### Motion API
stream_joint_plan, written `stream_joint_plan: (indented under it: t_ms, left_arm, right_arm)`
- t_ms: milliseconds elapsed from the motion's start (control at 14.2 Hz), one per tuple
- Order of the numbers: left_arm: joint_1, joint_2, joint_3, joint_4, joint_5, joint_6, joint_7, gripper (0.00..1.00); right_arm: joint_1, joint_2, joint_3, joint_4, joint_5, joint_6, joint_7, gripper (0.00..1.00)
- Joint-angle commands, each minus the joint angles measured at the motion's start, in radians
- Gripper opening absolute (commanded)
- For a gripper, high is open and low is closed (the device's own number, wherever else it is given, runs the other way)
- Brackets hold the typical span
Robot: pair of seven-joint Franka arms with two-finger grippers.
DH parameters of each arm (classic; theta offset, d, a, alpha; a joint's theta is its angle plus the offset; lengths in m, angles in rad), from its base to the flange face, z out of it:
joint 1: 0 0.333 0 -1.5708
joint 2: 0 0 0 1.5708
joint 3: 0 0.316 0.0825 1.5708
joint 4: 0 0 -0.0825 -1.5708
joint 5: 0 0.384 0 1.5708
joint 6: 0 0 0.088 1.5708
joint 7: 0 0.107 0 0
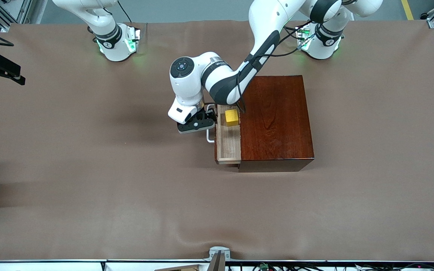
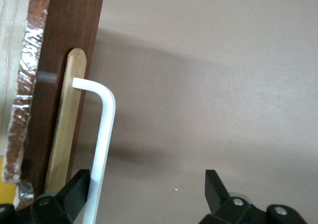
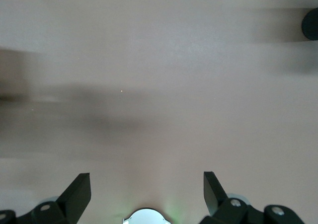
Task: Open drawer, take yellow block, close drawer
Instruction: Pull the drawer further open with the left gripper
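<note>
Drawer (image 1: 228,145) interior mostly under box (image 1: 275,120)

Drawer (image 1: 227,145): pale wood tray, pulled partly out of the dark reddish-brown box (image 1: 275,120) toward the right arm's end of the table. White U-shaped handle (image 1: 210,139) on its front, mounted on a light wood strip. Yellow block (image 1: 232,117): small bright cube, resting flat inside the drawer, in the part farther from the front camera, close to the box edge.
</note>
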Motion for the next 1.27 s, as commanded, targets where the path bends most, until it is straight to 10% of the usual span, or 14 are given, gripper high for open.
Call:
stream_joint_plan:
  t_ms: [0, 777, 1201]
  left_arm:
    - [-0.018, 0.072, -0.008, 0.077, -0.044, 0.128, -0.027, 1.00]
    - [-0.024, 0.040, -0.002, 0.077, -0.073, 0.136, -0.027, 1.00]
    - [-0.007, -0.087, 0.007, 0.071, -0.070, -0.066, -0.025, 1.00]
  right_arm:
    - [-0.017, -0.001, 0.004, 0.002, -0.019, 0.006, -0.009, 1.00]
    - [-0.090, 0.055, 0.004, 0.000, -0.021, 0.035, -0.010, 1.00]
    - [-0.090, 0.104, 0.006, 0.000, -0.090, 0.084, -0.012, 1.00]
